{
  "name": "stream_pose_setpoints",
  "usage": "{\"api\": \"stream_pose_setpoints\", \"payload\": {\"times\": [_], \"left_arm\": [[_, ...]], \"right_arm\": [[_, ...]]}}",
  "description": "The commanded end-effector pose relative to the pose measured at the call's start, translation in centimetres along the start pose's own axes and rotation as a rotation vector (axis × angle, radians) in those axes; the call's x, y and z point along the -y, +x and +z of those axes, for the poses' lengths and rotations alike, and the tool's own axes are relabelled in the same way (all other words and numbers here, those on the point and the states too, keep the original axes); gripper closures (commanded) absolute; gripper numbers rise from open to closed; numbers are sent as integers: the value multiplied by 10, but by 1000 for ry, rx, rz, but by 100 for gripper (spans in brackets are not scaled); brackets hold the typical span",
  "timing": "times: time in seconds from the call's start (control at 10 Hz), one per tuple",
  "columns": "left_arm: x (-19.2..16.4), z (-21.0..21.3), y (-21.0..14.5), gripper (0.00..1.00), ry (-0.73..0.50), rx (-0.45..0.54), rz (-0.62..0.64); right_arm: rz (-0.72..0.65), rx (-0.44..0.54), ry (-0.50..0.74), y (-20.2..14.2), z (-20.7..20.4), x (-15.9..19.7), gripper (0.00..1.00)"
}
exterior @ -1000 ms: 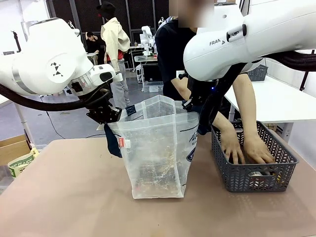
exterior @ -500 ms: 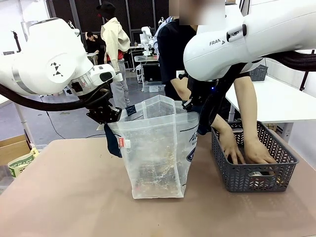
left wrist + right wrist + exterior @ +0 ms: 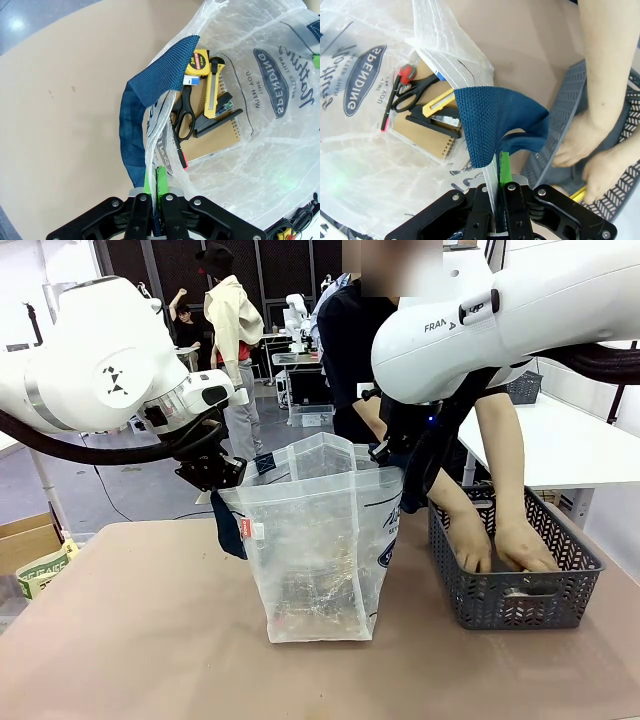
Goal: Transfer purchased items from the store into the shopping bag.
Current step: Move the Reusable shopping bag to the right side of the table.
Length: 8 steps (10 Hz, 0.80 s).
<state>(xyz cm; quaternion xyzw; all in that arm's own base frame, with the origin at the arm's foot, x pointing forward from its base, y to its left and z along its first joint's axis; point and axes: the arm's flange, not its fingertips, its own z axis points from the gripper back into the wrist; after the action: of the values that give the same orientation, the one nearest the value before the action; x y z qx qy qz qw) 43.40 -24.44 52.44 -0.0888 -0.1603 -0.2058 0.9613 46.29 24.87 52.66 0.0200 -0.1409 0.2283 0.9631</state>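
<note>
While upright (mouth upward), shopping bag [image 3: 312,560] beside store [image 3: 512,606].

Tabletop [image 3: 150,640]: tan-brown, matt, evenly lit.
Floor [image 3: 130,485]: grey and smooth, beyond the tabletop's far left edge.
Cardboard box [image 3: 25,538]: low, just left of the tabletop.
White table [image 3: 570,440]: beyond the tabletop's right end.
Back wall [image 3: 150,265]: dark gridded panels, far behind the tabletop.

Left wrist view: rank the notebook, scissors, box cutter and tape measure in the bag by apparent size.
1. Notebook, partly covered.
2. Scissors and box cutter look about equal, so no ranking.
3. Tape measure.
</note>
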Motion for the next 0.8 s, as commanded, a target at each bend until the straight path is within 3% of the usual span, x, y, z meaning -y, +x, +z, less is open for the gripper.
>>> {"api": "stream_pose_setpoints", "payload": {"times": [0.0,0.7], "left_arm": [[-2,1,0,100,0,2,5],[-2,1,0,100,0,2,5]], "right_arm": [[-1,2,0,0,1,0,100],[-1,2,0,0,1,0,100]]}}
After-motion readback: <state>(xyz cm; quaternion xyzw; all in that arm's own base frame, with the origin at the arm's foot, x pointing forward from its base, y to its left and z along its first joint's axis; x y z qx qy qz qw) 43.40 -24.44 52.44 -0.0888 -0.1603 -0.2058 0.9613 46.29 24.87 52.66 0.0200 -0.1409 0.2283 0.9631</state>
